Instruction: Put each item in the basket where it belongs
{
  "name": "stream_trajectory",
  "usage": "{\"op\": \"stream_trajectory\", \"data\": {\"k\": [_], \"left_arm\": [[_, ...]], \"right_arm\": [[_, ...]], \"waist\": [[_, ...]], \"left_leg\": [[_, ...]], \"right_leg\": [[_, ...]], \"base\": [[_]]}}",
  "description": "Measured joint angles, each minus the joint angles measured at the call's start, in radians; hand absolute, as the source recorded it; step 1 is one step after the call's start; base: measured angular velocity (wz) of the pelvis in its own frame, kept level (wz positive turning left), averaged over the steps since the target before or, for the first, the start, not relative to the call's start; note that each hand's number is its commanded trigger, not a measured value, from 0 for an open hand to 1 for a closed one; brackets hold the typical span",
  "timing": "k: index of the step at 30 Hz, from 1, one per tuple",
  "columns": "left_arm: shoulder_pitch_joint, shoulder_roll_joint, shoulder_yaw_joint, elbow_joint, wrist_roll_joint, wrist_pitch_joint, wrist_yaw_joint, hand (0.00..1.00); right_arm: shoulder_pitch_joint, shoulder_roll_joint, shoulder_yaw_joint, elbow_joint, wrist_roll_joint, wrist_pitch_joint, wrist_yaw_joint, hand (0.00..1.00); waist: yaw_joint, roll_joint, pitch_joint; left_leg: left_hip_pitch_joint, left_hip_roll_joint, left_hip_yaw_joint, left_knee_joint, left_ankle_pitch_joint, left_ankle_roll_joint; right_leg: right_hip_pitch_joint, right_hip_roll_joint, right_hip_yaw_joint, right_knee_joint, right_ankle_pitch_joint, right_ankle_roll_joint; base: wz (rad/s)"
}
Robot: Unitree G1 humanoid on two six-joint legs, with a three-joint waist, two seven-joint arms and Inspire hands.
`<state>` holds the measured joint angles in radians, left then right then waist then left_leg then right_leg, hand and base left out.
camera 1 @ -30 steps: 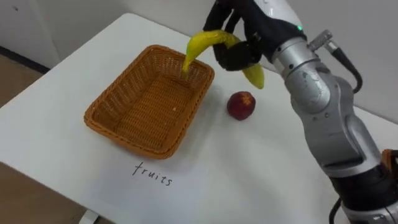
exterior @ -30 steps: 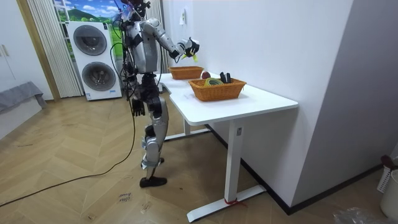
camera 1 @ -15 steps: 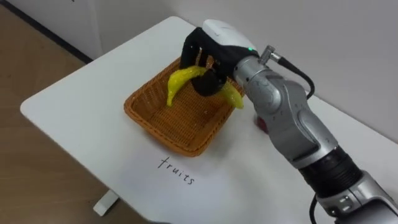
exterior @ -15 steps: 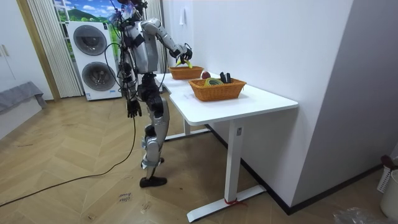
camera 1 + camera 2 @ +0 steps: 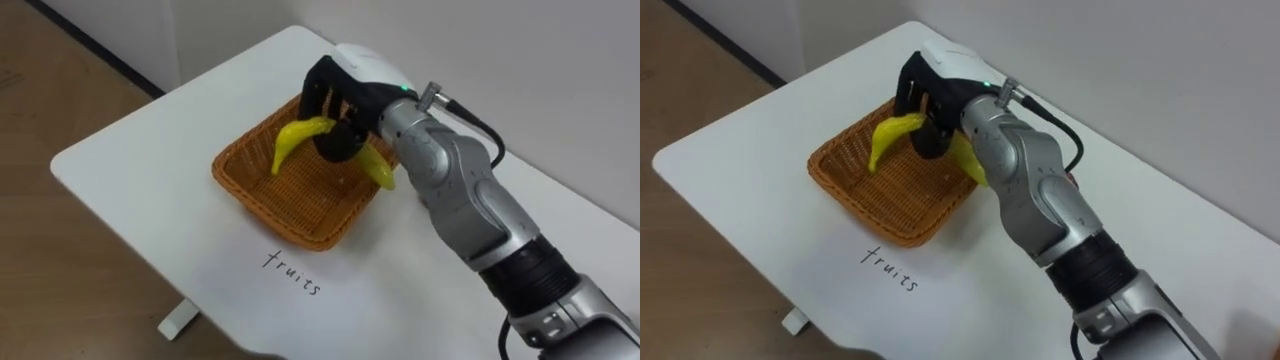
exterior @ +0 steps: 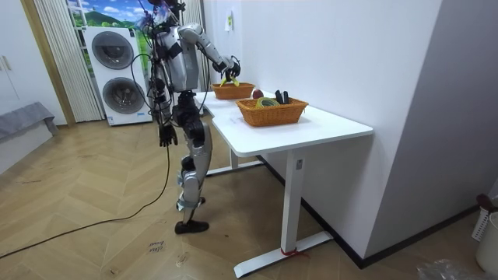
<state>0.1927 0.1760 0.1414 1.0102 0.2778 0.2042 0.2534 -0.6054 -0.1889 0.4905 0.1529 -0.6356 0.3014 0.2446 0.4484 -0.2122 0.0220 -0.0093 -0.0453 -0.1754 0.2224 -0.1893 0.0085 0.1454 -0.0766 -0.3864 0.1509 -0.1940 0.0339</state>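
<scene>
Right hand (image 5: pixel 335 105) is clenched round a banana (image 5: pixel 292 140), which is held over the wicker basket (image 5: pixel 258 205) directly below the hand, one tip dipping inside, the other reaching past the rim beneath the wrist. The basket is set on the white tabletop (image 5: pixel 130 170). Left hand (image 6: pixel 166 138) is seen hanging at the robot's side.

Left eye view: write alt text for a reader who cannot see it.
The robot's right hand grips a banana just over a wicker basket on a white table. A handwritten label marks the table in front of the basket.
</scene>
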Motion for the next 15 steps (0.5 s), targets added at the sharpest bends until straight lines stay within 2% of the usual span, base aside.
{"op": "stream_trajectory", "data": {"k": [7,8,9,10,11,12,15], "left_arm": [[-0.005,0.001,0.001,0.000,0.000,0.002,0.000,0.00],[-0.005,0.001,0.001,0.000,0.000,0.006,0.000,0.00],[-0.005,0.001,0.001,0.000,0.000,0.007,0.000,0.00],[-0.005,0.001,0.001,0.000,0.000,0.008,-0.001,0.00],[-0.005,0.001,0.001,0.000,0.000,0.008,-0.001,0.00],[-0.005,0.001,0.001,0.000,0.000,0.008,-0.001,0.00],[-0.005,0.001,0.001,0.000,0.000,0.008,0.000,0.00]], "right_arm": [[0.004,0.000,0.001,0.000,0.000,-0.002,0.000,0.99],[0.004,0.000,0.001,0.000,0.000,-0.002,0.000,0.73],[0.005,0.000,0.001,0.000,0.000,-0.002,0.000,0.62],[0.005,0.000,0.001,0.000,0.000,-0.002,0.000,0.43],[0.005,0.000,0.001,0.000,0.000,-0.002,0.000,0.04],[0.005,0.000,0.001,0.000,0.000,-0.002,0.000,0.00],[0.005,0.000,0.001,0.000,0.000,-0.002,0.011,0.00]], "waist": [[-0.001,-0.006,0.0009],[-0.001,-0.008,0.0014],[-0.001,-0.009,0.0015],[0.000,-0.011,0.0015],[0.000,-0.012,0.0018],[0.001,-0.013,0.0019],[0.001,-0.013,0.0020]], "left_leg": [[-0.001,-0.003,0.002,0.001,0.002,0.003],[-0.001,-0.003,0.002,0.001,0.002,0.003],[-0.001,-0.003,0.002,0.002,0.002,0.003],[-0.002,-0.003,0.002,0.002,0.002,0.003],[-0.002,-0.003,0.002,0.002,0.002,0.003],[-0.003,-0.003,0.002,0.002,0.002,0.003],[-0.003,-0.003,0.002,0.002,0.002,0.003]], "right_leg": [[-0.001,-0.004,0.000,0.001,0.000,0.000],[-0.001,-0.004,-0.001,0.001,0.000,0.000],[-0.001,-0.004,-0.001,0.001,0.000,0.000],[-0.001,-0.004,-0.001,0.001,0.000,0.000],[-0.002,-0.004,-0.001,0.001,0.000,0.000],[-0.003,-0.004,-0.001,0.001,0.000,0.000],[-0.003,-0.003,-0.001,0.001,0.000,0.000]], "base": [[-0.01],[0.00],[0.00],[0.00],[0.00],[0.00],[0.00]]}}
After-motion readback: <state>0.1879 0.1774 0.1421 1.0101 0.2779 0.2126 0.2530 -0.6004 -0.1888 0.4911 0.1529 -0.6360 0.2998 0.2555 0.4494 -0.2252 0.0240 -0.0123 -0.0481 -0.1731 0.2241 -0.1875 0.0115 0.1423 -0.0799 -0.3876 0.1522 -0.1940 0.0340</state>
